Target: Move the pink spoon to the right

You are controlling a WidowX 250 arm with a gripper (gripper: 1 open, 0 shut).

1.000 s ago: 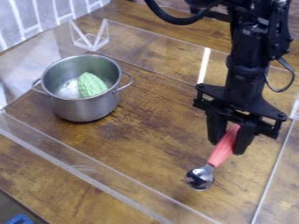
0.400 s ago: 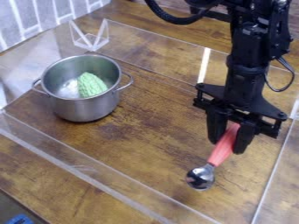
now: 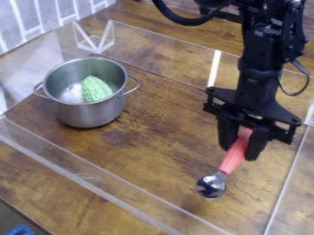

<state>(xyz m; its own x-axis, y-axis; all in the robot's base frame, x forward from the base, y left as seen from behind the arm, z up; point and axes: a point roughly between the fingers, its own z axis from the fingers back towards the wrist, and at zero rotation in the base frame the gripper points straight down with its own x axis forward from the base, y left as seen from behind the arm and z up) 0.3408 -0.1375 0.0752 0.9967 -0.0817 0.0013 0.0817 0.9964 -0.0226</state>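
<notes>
At the left, a steel pot (image 3: 86,103) stands on the wooden worktop (image 3: 135,151), a green-and-white striped thing (image 3: 95,89) inside it. Right of the pot and nearer, the pink spoon (image 3: 229,166) lies slantwise, its metal bowl at the near left end. Over its far end, the black hand (image 3: 238,147) is pressed together, seemingly on the handle, though the fingertips are hard to make out.

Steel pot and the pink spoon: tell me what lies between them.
Only bare wooden tabletop lies between the pot and the spoon, in the camera view.
</notes>
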